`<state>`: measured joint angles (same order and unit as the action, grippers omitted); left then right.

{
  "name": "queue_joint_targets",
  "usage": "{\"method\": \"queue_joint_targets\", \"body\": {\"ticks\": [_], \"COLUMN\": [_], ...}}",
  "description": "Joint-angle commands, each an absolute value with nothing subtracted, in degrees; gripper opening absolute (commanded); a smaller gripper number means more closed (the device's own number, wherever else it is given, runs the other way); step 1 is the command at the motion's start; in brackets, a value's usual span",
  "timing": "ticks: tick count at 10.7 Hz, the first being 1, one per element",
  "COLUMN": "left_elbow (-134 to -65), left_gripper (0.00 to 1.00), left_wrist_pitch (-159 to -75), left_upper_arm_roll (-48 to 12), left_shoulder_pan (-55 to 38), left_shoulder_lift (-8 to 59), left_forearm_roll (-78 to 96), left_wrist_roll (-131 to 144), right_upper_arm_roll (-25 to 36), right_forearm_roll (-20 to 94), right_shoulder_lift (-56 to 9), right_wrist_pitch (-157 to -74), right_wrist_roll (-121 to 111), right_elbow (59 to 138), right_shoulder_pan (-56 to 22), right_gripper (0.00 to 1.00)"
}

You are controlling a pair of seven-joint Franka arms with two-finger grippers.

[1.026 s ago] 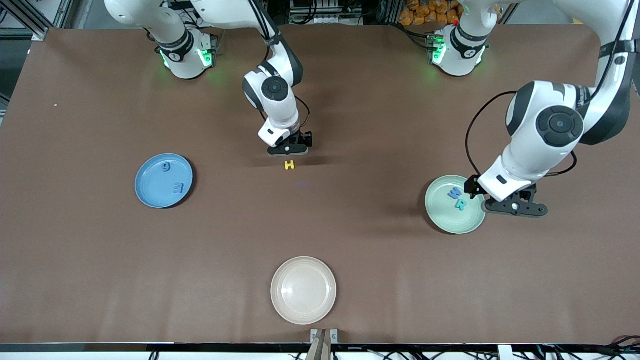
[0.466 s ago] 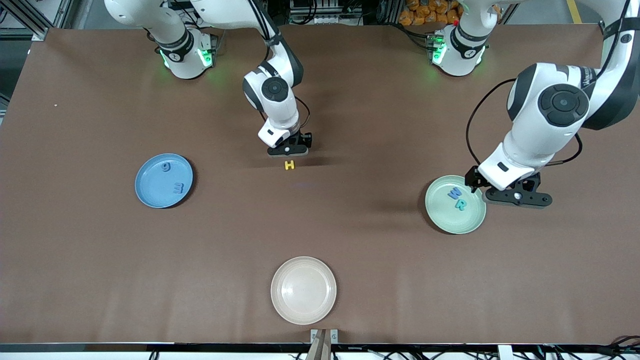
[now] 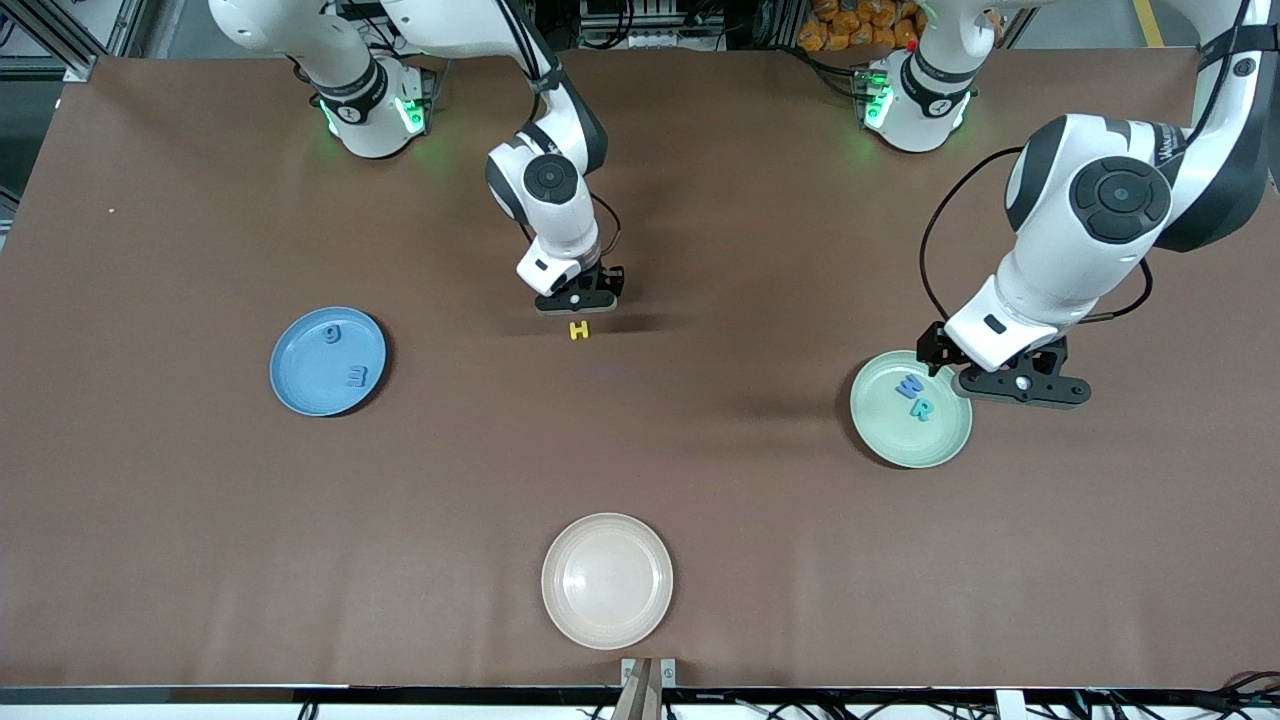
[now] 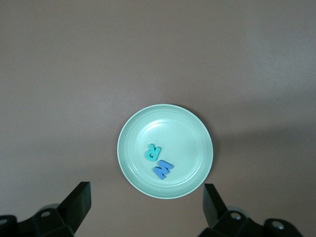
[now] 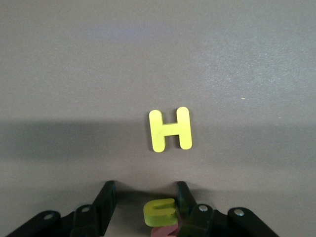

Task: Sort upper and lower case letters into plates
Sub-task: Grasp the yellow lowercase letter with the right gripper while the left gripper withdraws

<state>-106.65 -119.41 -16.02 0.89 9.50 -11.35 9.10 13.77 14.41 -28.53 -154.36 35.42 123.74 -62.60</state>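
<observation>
The right gripper [image 5: 143,207] is sitting low near the tabletop's [image 3: 700,480] middle, its fingers narrowed around a yellow-green letter [image 5: 160,211] with a pink letter [image 5: 165,230] beneath it; whether they are gripping cannot be told. A yellow H [image 3: 579,330] is lying just beside it. The left gripper [image 4: 145,207] is hanging spread wide and empty over the mint plate's [image 3: 935,450] rim, where a W [image 3: 909,386] and an R [image 3: 923,408] are lying. The blue plate [image 3: 300,390] is carrying two blue letters [image 3: 356,376].

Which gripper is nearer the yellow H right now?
Right. The right gripper sits beside the yellow H; the left gripper hangs over the mint plate's rim.
</observation>
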Motion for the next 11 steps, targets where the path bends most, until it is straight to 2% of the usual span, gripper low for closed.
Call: {"method": "queue_joint_targets", "body": {"ticks": [1,3,8,10,11], "left_elbow": [-106.96,-106.96,-106.7,-106.09,-105.47], "left_gripper": [1.0,1.0,1.0,1.0,1.0], "left_wrist_pitch": [-118.74,-118.65,-118.65,-117.08,-116.37], "left_upper_arm_roll": [-15.73,-15.73,-15.65,-15.64,-15.56], "left_shoulder_pan": [0.62,0.44,-0.09,-0.09,-0.17], "left_shoulder_lift": [8.7,8.61,5.9,4.31,3.87], "left_forearm_roll": [-9.76,-9.67,-6.86,-5.55,-4.32], "left_wrist_roll": [8.35,8.44,8.61,8.61,8.61], "right_upper_arm_roll": [13.97,14.06,14.06,14.06,14.06], "right_forearm_roll": [14.94,14.59,14.5,14.5,14.5], "right_shoulder_lift": [-29.53,-29.01,-28.74,-28.74,-28.74], "right_wrist_pitch": [-153.9,-150.92,-149.77,-149.77,-149.77], "right_wrist_roll": [34.72,34.63,32.78,32.78,32.78], "right_elbow": [123.13,122.96,122.96,122.96,122.96], "right_shoulder_pan": [-63.02,-63.02,-62.93,-62.93,-62.93], "right_gripper": [0.57,0.57,0.56,0.44,0.42]}}
